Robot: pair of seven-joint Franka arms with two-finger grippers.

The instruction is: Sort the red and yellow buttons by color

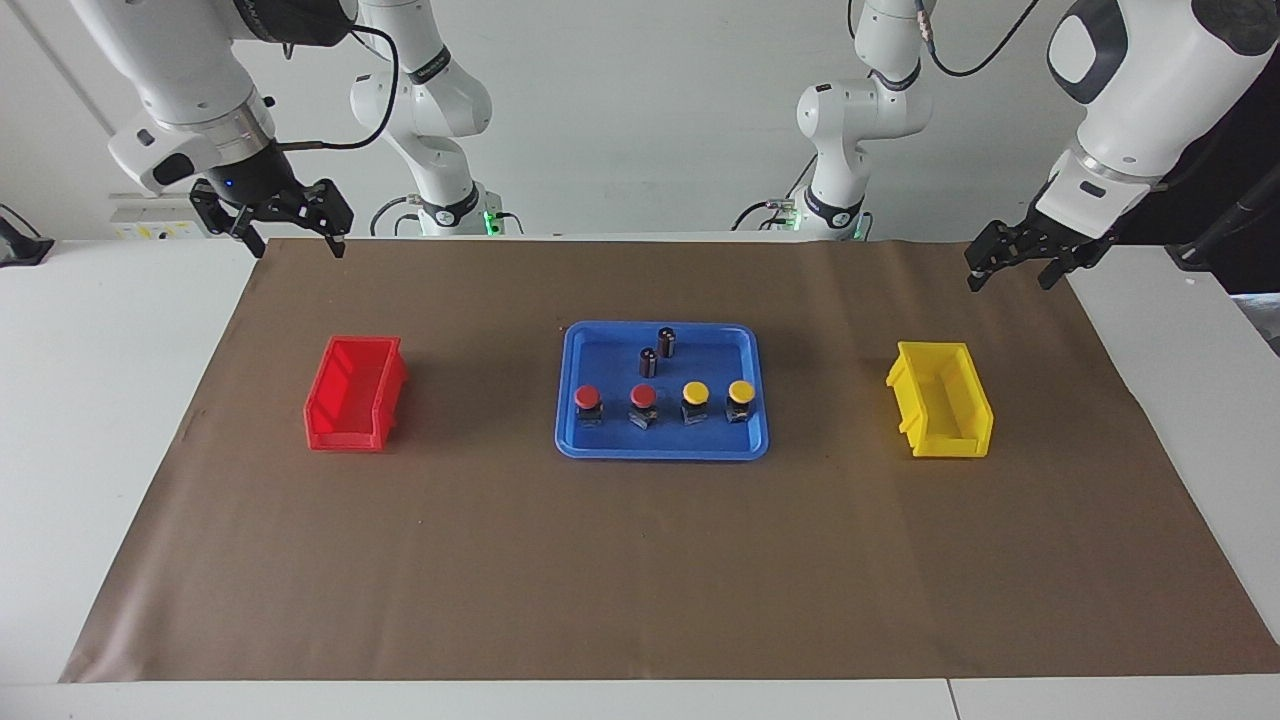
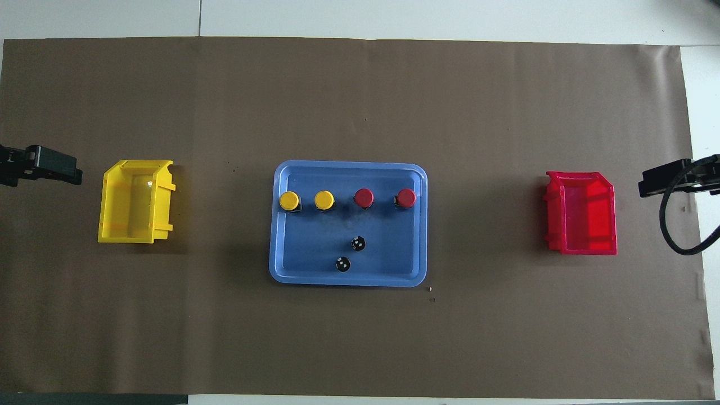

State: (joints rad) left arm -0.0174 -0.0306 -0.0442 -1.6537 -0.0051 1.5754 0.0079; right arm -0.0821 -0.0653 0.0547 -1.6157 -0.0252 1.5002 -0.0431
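- The shallow blue plastic tray [image 1: 661,448] sits at the middle of the brown paper sheet [image 1: 640,560] that covers the white table; all four buttons stand in it, in one row along the tray's edge farther from the robots
- The two red domed push-buttons on black bodies [image 1: 587,398] [image 1: 643,398] take the half of the row toward the right arm's end; the two yellow domed push-buttons [image 1: 695,393] [image 1: 740,391] take the half toward the left arm's end; two dark brown capless cylinders [image 1: 666,341] [image 1: 648,361] stand nearer to the robots in the same tray
- The red plastic bin [image 1: 355,393] lies near the sheet's edge at the right arm's end; the yellow plastic bin [image 1: 940,399] near the edge at the left arm's end; both look empty
- The right gripper [image 1: 291,240] hangs over the middle of the sheet's short edge nearest its base, fingers spread, holding nothing; the left gripper [image 1: 1008,274] hangs over the middle of the opposite short edge, fingers apart and empty
- Judged from this, sorting has not begun; the step in hand is the first approach
- The next move calls for one gripper to travel to the tray, descend over a single cap and close on it without knocking its close neighbour; the right arm suits the red pair and red bin
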